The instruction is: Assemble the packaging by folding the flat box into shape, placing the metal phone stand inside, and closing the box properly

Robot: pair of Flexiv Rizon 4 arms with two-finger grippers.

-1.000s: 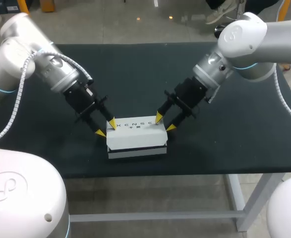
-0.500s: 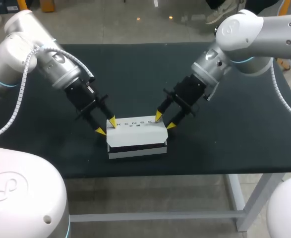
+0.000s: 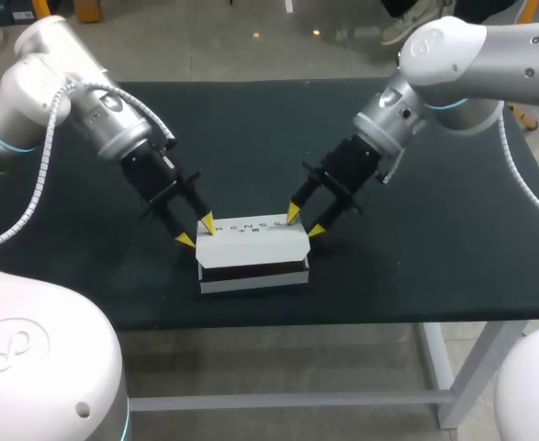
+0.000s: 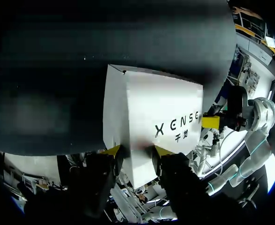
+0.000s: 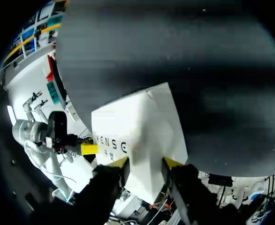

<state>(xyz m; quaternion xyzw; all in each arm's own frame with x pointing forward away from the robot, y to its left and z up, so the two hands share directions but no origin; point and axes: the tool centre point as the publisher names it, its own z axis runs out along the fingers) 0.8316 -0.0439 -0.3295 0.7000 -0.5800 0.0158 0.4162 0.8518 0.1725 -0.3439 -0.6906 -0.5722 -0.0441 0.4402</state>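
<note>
white box (image 3: 252,253): we log it near the middle of the table's (image 3: 251,138) front edge, lid raised over a dark gap.
left gripper (image 3: 196,231): we see both yellow tips clamped on the box's left end.
right gripper (image 3: 306,221): clamped likewise on the right end.

The head camera is fixed above and behind the robot, looking down on the desk (image 3: 251,129) from a distance, with the box (image 3: 253,253) mid-field. The left wrist camera looks along the left end effector (image 4: 136,151) at one end of the box, at close range; the right wrist camera looks along the right end effector (image 5: 146,161) at the opposite end. All views share the box; each wrist view shows the other end effector beyond it.
</note>
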